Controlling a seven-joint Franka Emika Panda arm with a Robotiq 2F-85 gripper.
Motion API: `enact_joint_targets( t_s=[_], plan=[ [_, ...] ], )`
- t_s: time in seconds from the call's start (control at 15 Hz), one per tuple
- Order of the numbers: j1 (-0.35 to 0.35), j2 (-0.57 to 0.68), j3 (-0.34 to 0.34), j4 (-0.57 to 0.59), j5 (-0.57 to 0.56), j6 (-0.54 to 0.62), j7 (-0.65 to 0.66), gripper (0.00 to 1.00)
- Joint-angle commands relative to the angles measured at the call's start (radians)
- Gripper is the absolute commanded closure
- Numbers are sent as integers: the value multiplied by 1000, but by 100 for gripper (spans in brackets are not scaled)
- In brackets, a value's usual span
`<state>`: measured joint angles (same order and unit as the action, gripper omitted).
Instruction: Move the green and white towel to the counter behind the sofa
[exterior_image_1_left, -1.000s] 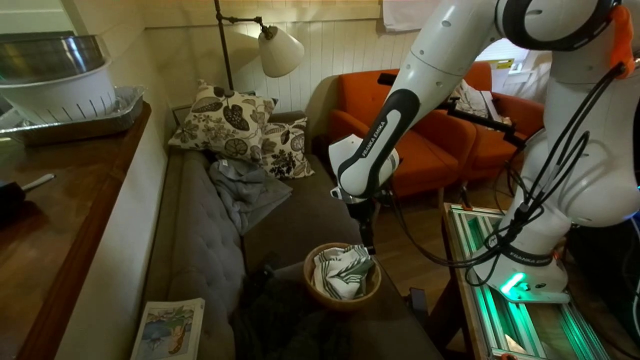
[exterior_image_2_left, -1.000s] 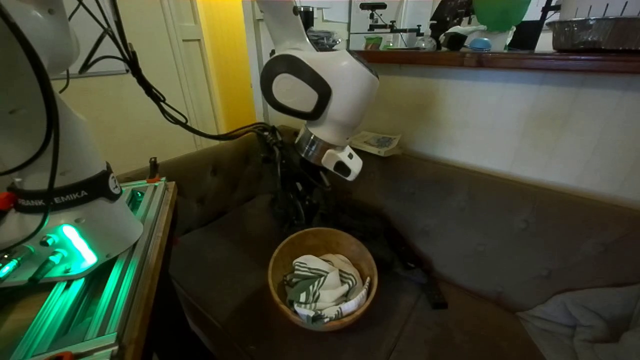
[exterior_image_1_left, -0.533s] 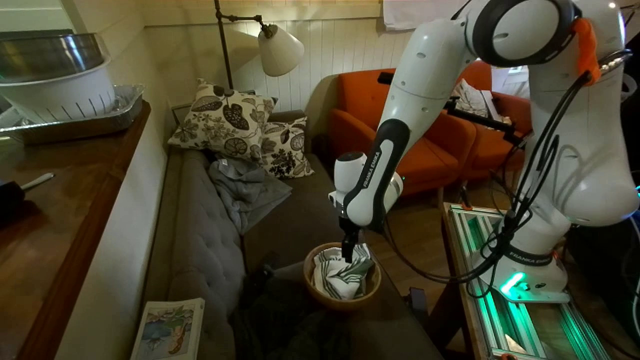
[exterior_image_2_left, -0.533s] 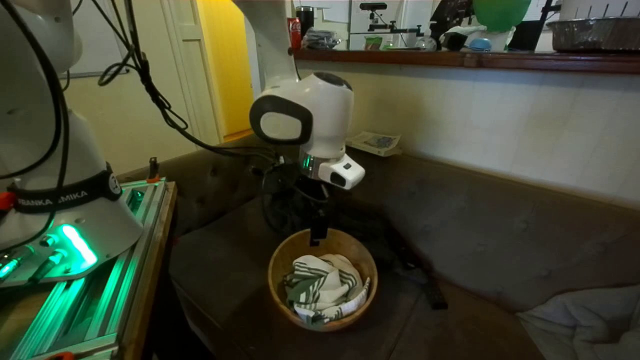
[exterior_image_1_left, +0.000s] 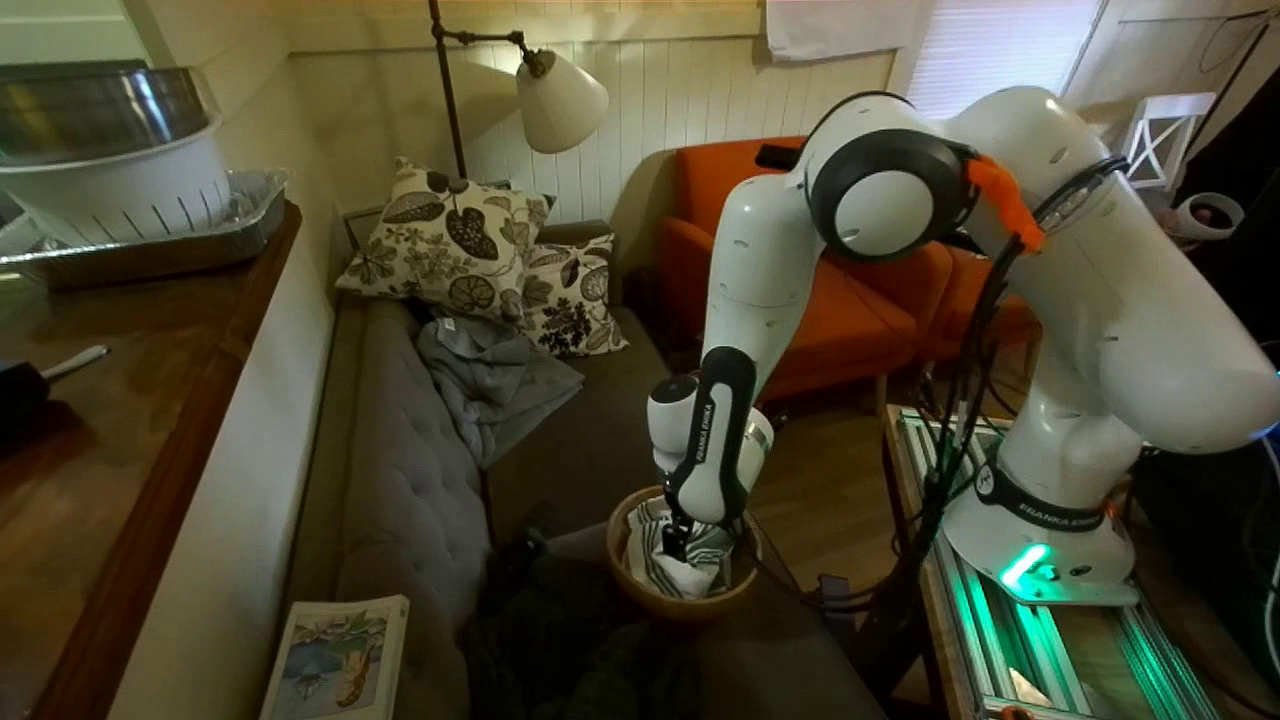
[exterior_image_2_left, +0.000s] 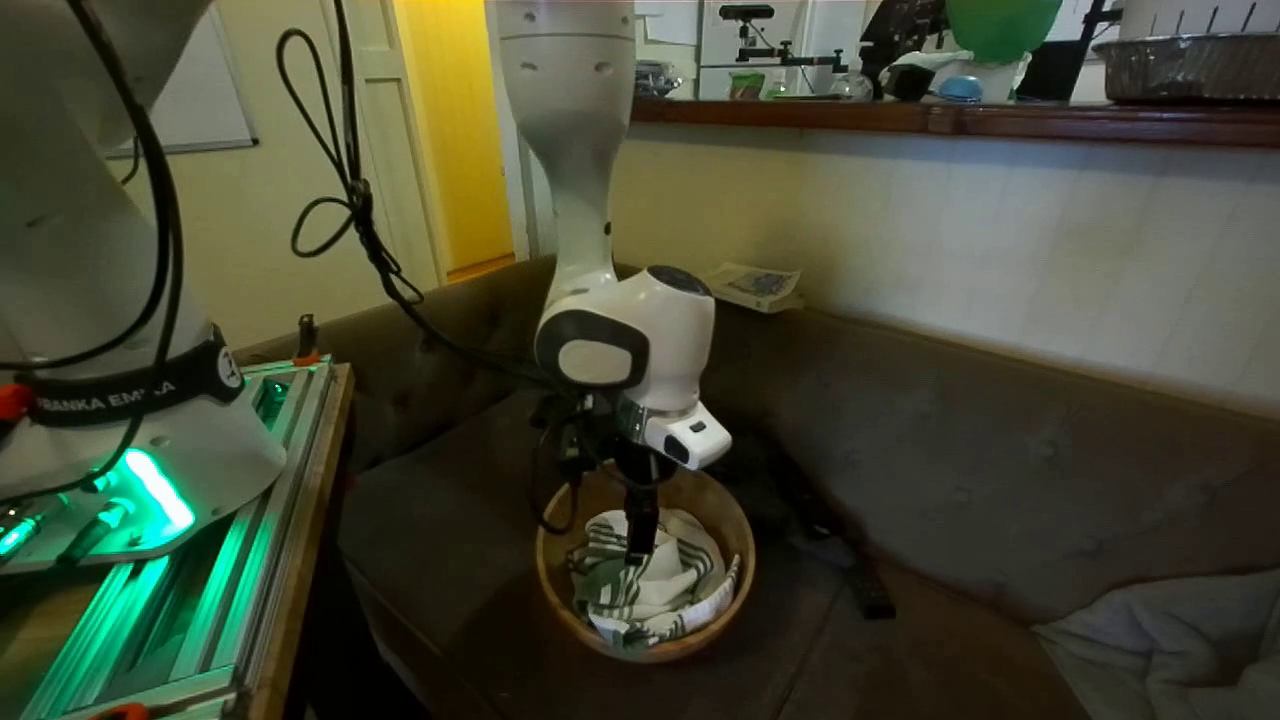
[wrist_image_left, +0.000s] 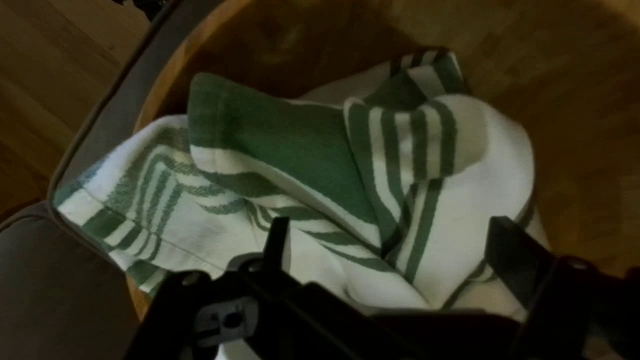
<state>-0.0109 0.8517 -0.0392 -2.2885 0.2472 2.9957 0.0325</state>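
Observation:
The green and white towel (exterior_image_1_left: 690, 582) lies crumpled in a wooden bowl on the sofa (exterior_image_1_left: 415, 500); it also shows in an exterior view (exterior_image_2_left: 675, 600) and in the wrist view (wrist_image_left: 295, 145). My gripper (wrist_image_left: 390, 222) is open, its two fingers spread with towel folds between and beyond them. In both exterior views my gripper (exterior_image_1_left: 676, 545) (exterior_image_2_left: 638, 555) points down into the bowl at the towel. I cannot tell whether the fingertips touch it. The brown wooden counter (exterior_image_1_left: 170, 350) runs behind the sofa back and is higher than it; it also shows in an exterior view (exterior_image_2_left: 960, 120).
The wooden bowl (exterior_image_1_left: 665, 606) has its rim around my gripper. A book (exterior_image_1_left: 340, 660) lies on the sofa back. A foil tray (exterior_image_1_left: 160, 245) with a white colander stands on the counter. A grey blanket (exterior_image_1_left: 495, 385) and floral cushions (exterior_image_1_left: 450, 240) lie farther along the sofa.
My gripper has moved from beside and above the bowl to over it, then down into it at the towel. The towel and bowl have not visibly moved.

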Motion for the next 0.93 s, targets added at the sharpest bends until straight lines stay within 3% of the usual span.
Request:
enact_joint_targets(
  t_s=[0.0,0.67,0.73,0.87],
  plan=[
    [-38,127,38,156,-15,-12,62,0],
    [10,309,39,398,-33,-205,96,0],
    [10,321,39,414,-34,-220,96,25],
    [8,335,37,441,-36,-250,96,32]
  ],
)
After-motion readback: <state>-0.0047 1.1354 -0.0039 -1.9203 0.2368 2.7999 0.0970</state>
